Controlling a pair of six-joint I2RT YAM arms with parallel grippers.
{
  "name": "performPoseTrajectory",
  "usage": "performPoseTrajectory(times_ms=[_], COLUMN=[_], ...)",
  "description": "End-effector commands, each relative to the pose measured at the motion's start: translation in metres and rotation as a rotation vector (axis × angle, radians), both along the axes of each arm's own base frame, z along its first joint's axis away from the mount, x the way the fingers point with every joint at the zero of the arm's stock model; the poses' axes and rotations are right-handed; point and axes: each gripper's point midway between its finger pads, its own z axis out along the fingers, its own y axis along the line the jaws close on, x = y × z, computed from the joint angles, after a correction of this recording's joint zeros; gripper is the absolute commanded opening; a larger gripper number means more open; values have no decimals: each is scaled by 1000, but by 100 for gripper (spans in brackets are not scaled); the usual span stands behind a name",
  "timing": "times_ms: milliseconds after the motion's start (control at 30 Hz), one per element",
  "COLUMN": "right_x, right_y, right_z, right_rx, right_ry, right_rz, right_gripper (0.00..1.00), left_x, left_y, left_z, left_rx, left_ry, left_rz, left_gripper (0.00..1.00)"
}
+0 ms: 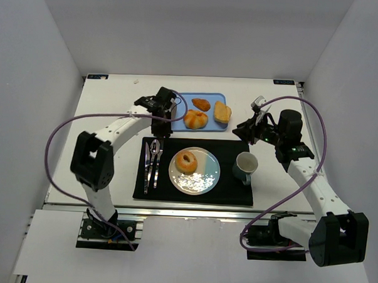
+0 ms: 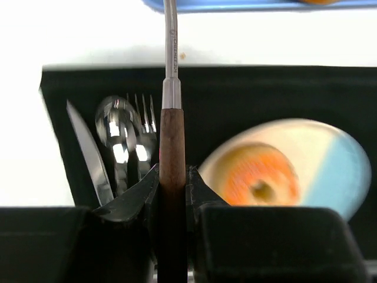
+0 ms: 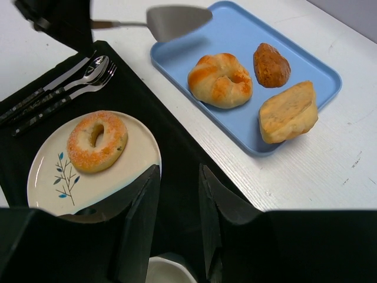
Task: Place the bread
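Observation:
A sugared bagel [image 1: 186,161] lies on the white plate [image 1: 203,176] on the black mat; it also shows in the right wrist view [image 3: 97,140] and, blurred, in the left wrist view [image 2: 259,177]. The blue tray [image 1: 206,97] holds a round roll [image 3: 220,79], a small brown piece [image 3: 271,65] and a square bun [image 3: 287,112]. My left gripper [image 1: 159,124] is shut on the wooden handle of a spatula [image 2: 171,147]. Its metal blade [image 3: 177,20] hovers over the tray's left end, empty. My right gripper [image 3: 177,194] is open and empty over the mat's right part.
A knife, spoon and fork [image 1: 152,162] lie on the mat's left side. A grey-green mug [image 1: 246,164] stands right of the plate, just below my right gripper. White walls close in the table on three sides.

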Motion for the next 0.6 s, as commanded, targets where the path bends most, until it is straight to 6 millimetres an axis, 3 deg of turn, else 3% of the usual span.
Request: performPoseTrajectory(times_ms=[0,233,567], right_x=[5,1,3], right_y=[-1,-9,-11], right_z=[23,19,15], right_rx=[28,22,25], right_ry=[-77,-85,-74], right_rz=[-11,-40,-46], right_gripper=[39,39,39], left_x=[29,44,32], left_y=[-12,-12,-25], left_z=[6,-21,-30], left_rx=[19,68,16], left_ry=[-71,-7,57], left_rz=[-207,-267,-400], left_gripper=[0,0,0])
